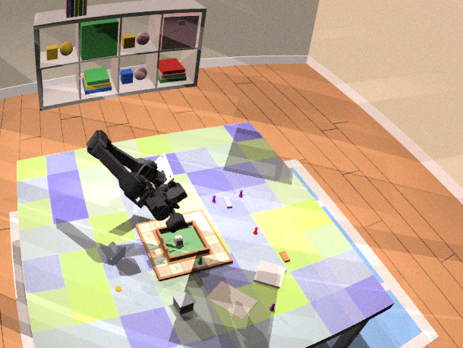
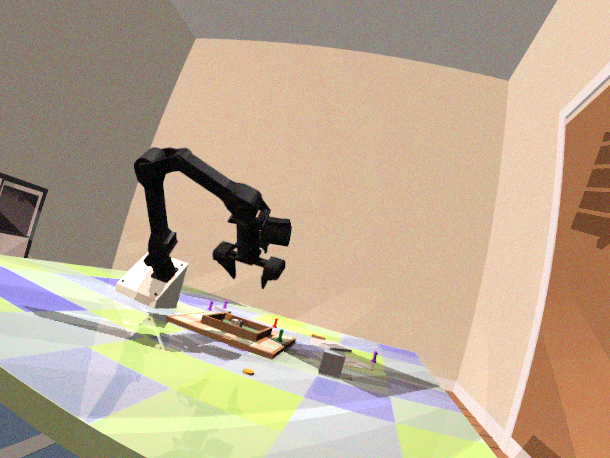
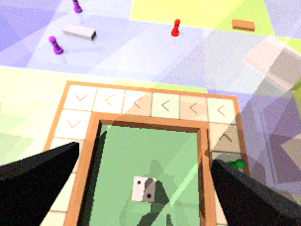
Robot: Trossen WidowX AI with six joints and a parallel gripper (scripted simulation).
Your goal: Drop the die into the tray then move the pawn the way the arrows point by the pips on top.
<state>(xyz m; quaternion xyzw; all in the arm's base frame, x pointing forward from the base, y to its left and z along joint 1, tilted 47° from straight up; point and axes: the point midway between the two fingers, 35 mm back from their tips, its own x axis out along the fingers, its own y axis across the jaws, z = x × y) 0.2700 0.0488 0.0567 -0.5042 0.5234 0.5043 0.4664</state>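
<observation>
My gripper is open and empty, high above the dice tray, with its fingers spread wide. The white die is inside the walls of the wooden tray, below the fingers. It looks turned; which face is on top and whether it rests flat I cannot tell. The board has arrowed squares around the tray. The green pawn stands on a square beside the tray, just before a square with an arrow.
Purple pawns, a pale block and a red pawn stand beyond the board. An orange block, pale book, tan card, grey box, another purple pawn and yellow disc lie around.
</observation>
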